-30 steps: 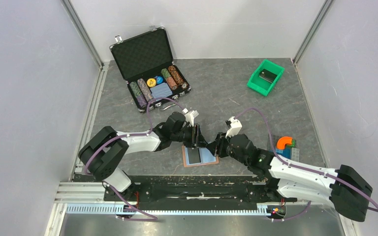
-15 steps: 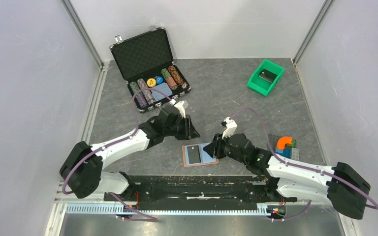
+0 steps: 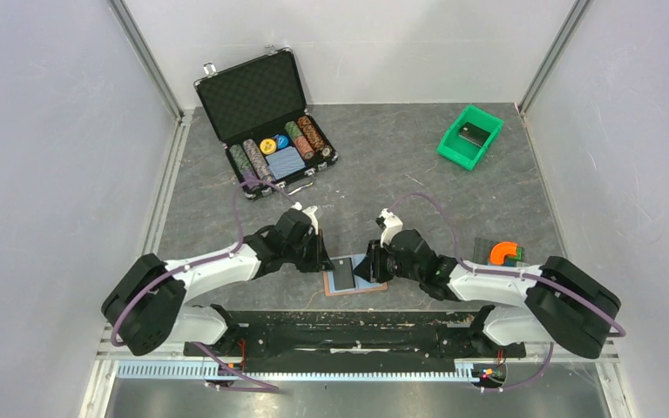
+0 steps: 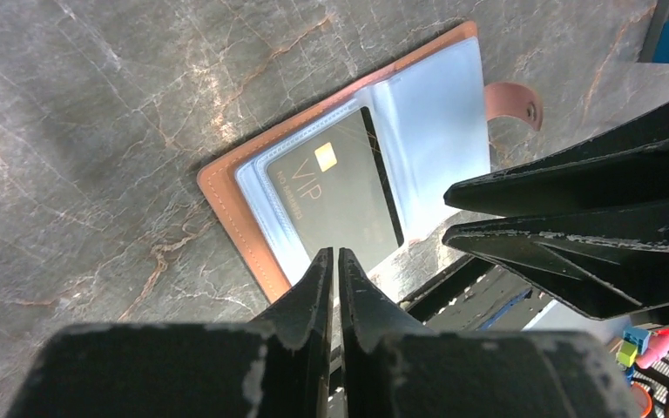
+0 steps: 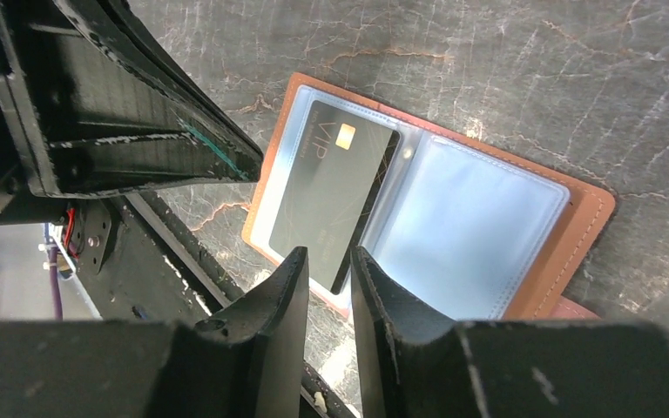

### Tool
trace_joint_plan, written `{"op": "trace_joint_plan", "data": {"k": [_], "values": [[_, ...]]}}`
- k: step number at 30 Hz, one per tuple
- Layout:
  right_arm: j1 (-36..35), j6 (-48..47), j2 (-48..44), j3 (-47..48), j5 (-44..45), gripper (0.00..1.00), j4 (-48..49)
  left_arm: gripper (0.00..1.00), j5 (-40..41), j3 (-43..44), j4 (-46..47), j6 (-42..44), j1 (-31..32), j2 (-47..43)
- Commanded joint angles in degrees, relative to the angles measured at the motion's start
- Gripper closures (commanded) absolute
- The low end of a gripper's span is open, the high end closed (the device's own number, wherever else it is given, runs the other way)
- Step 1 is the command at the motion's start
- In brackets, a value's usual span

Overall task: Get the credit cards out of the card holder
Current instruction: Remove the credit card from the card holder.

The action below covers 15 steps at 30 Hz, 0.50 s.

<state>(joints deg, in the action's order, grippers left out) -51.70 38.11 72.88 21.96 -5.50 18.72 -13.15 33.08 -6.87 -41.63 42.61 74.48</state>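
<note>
Card holder (image 5: 588,211) is lying open, carrying one credit card (image 5: 331,205) in its left pocket. Only wrist views are showing left gripper (image 4: 333,254) closed and empty, right gripper (image 5: 327,254) slightly parted

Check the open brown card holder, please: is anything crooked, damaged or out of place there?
Nothing stands out. The card holder lies open and flat, with no tear or bend visible. The one dark VIP card sits square on its left half, its edges parallel to the holder's. The right half looks empty.
</note>
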Motion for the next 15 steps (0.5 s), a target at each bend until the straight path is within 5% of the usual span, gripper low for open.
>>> {"op": "trace_joint_plan", "data": {"k": [1, 15], "values": [[1.76, 0.74, 2.12, 1.07, -5.16, 0.74, 6.85, 0.90, -2.05, -1.43, 5.91, 2.22, -0.07, 1.78], [4.99, 1.51, 9.04, -0.72, -10.73, 0.74, 11.80, 0.94, -1.86, -4.40, 6.68, 2.42, -0.07, 4.49]]}}
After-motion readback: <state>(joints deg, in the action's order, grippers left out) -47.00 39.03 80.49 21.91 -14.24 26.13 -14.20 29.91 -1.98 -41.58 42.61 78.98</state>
